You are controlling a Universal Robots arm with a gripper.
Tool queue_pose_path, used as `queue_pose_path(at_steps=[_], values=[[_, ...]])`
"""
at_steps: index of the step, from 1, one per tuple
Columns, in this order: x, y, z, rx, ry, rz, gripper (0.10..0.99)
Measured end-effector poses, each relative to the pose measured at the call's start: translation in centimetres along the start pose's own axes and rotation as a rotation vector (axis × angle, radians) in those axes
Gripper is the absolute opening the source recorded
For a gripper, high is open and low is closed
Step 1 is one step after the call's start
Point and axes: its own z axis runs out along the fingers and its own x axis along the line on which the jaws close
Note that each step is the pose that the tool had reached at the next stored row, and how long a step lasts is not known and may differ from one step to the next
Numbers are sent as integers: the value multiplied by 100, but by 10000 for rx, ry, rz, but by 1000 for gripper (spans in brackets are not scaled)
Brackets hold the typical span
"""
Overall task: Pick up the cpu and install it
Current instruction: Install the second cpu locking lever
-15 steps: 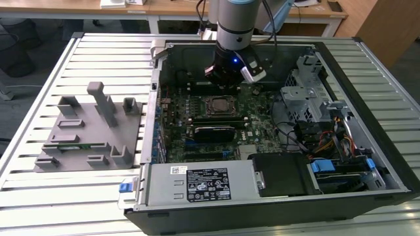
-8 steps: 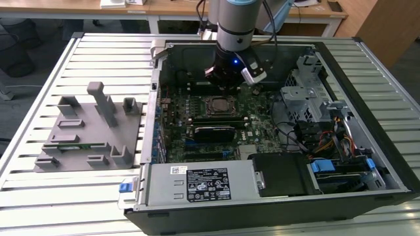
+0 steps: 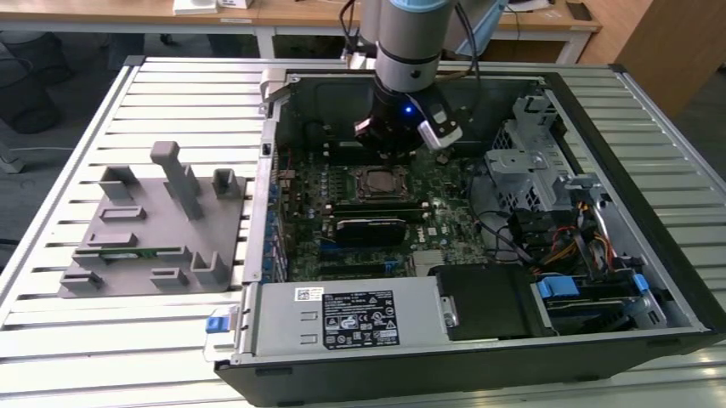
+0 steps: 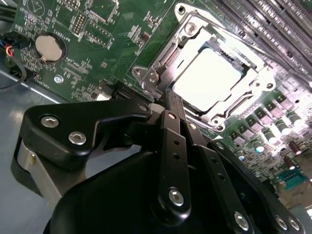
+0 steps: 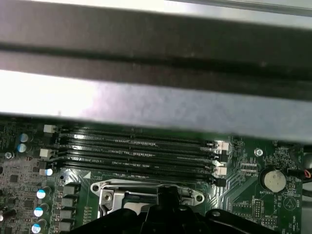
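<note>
The cpu (image 4: 209,80), a silvery-white square chip, lies flat inside the metal socket frame (image 4: 146,75) on the green motherboard. In the exterior view the cpu (image 3: 378,182) sits mid-board in the open computer case, and my gripper (image 3: 392,146) hangs just above its far edge. The second wrist view shows my gripper (image 4: 168,100) with its black fingers (image 4: 170,126) drawn together, tips just off the socket's edge and nothing between them. In the first wrist view a pale corner of the cpu (image 5: 130,207) peeks out beside my gripper (image 5: 165,197).
Empty memory slots (image 5: 136,151) run beside the socket. A coin battery (image 4: 49,46) sits further off. The case wall (image 3: 272,170), a drive cage (image 3: 533,161) and the power supply (image 3: 340,319) hem in the board. A grey fixture (image 3: 153,225) holding a green memory stick (image 3: 131,252) lies outside.
</note>
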Motion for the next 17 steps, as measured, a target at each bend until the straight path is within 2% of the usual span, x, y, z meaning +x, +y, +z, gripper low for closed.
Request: queue_pose_path(at_steps=[4, 8, 12, 17], values=[[1, -11, -17, 2, 1, 2, 106], [-1, -2, -106, -11, 1, 1, 106], [-2, 2, -162, -50, 1, 1, 106], [-3, 3, -181, -72, 1, 1, 106]])
